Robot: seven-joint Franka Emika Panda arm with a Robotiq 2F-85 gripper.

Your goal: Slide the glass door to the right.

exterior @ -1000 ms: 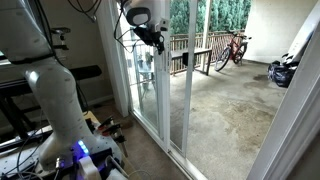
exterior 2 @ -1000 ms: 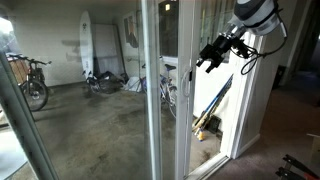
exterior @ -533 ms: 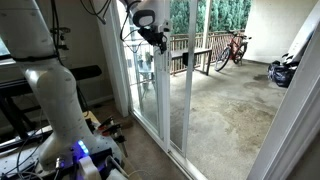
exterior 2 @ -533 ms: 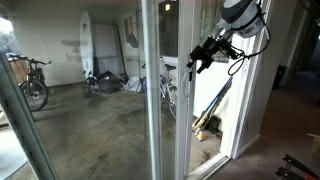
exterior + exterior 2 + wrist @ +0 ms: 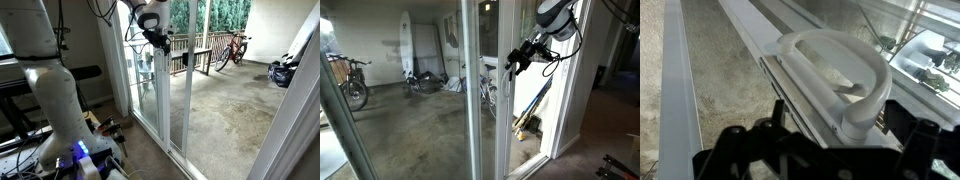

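Glass door point(image 5: 150, 110): one loop handle point(image 5: 840, 72), one tool point(image 5: 158, 42) just beside it.

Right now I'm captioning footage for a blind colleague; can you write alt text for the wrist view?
A white loop handle on a white post runs diagonally across the frame, seen close up. The dark end effector lies along the bottom edge, its fingers spread apart near the handle's base.

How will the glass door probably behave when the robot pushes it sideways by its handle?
The glass door is far taller than the arm, so it is probably heavy and slow to start. Framed from floor to ceiling, it should slide rather than tip. The loop handle looks rigid, so the tool can likely push on it.
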